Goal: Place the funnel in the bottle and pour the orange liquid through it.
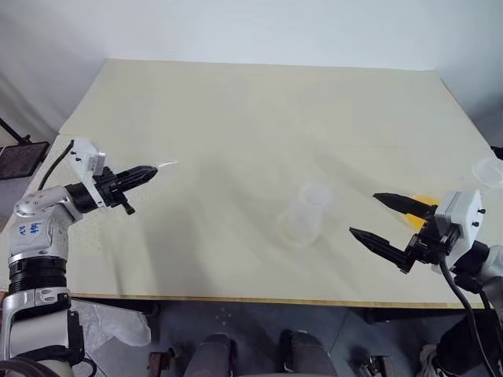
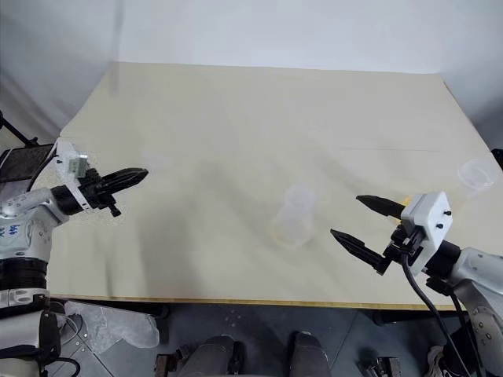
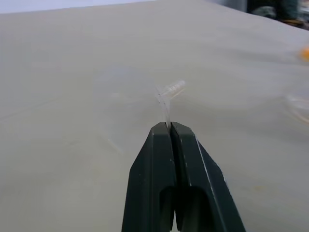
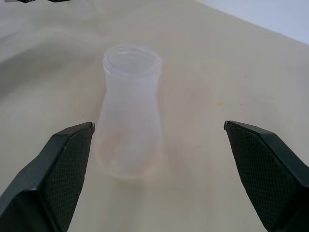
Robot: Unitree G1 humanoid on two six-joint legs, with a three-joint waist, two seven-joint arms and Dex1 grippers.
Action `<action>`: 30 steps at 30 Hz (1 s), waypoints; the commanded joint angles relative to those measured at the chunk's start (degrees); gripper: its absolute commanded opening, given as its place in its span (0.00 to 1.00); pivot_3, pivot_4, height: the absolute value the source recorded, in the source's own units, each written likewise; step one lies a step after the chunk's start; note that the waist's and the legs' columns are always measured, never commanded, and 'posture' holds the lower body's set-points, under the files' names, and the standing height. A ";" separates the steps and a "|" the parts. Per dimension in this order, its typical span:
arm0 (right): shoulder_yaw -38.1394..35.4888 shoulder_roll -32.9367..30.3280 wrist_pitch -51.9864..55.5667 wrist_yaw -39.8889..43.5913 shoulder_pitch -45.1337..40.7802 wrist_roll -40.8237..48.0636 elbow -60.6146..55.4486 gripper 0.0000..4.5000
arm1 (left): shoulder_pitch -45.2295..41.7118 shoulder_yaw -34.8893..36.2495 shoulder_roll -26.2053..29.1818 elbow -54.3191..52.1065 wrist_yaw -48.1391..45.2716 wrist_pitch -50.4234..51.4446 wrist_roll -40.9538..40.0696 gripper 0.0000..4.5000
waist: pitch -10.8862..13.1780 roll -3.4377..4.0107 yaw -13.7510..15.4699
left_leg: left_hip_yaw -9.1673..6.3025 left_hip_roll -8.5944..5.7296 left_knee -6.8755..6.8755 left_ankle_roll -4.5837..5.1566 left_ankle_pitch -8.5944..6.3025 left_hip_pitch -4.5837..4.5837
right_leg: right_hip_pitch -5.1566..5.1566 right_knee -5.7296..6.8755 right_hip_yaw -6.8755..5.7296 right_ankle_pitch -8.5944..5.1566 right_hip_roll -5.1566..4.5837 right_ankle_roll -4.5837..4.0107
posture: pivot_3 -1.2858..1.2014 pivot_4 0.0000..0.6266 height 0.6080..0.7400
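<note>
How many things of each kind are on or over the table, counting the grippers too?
Clear bottle: 1
Clear funnel, pinched in the left gripper: 1
Clear cup near the table's right edge: 1
Orange liquid, partly hidden behind the right gripper: 1
Grippers: 2
Total: 6

funnel [image 3: 166, 99]: nearly see-through; cone outline too faint to trace, stem alone clear
orange liquid [image 1: 425, 200]: mostly hidden behind the right gripper [image 1: 379, 217], near the table's [image 1: 251, 118] right edge
clear cup [image 1: 489, 172]: cut off by the picture's edge
bottle [image 4: 129, 113]: contents unclear
</note>
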 commanded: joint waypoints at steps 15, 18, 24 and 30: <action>-4.19 3.10 -4.16 -2.29 8.35 -1.64 -4.88 1.00 | -35.99 -16.18 -12.17 16.25 -23.53 -13.32 4.34 0.01 | 0.02 -0.03 -0.02 | 0.11 -0.08 0.01 0.05 0.03 -0.08 | -0.01 -0.08 -0.06 0.00 0.06 0.00 | 0.52 0.24 1.00; -5.16 3.62 -4.49 -2.77 10.11 -1.76 -5.88 1.00 | -39.81 -17.60 -13.96 20.86 -27.36 -17.14 5.31 0.01 | 0.02 -0.03 -0.01 | 0.12 -0.08 0.01 0.06 0.03 -0.08 | -0.01 -0.11 -0.05 0.00 0.06 0.01 | 0.52 0.24 1.00; -6.46 5.99 -5.25 -5.46 14.05 -2.09 -9.16 1.00 | -46.39 -23.86 -18.15 26.34 -28.21 -24.51 3.90 0.01 | 0.07 -0.12 0.18 | 0.10 -0.07 0.01 0.09 0.05 -0.11 | -0.01 -0.12 -0.05 0.00 0.05 0.01 | 0.52 0.24 1.00; -6.50 7.42 -5.27 -7.33 15.91 -2.43 -11.46 1.00 | -47.08 -31.43 -18.72 23.09 -28.21 -27.97 -0.34 0.01 | 0.07 -0.11 0.06 | 0.10 -0.05 0.00 0.11 0.05 -0.12 | 0.00 -0.21 0.00 0.01 0.06 0.02 | 0.52 0.24 1.00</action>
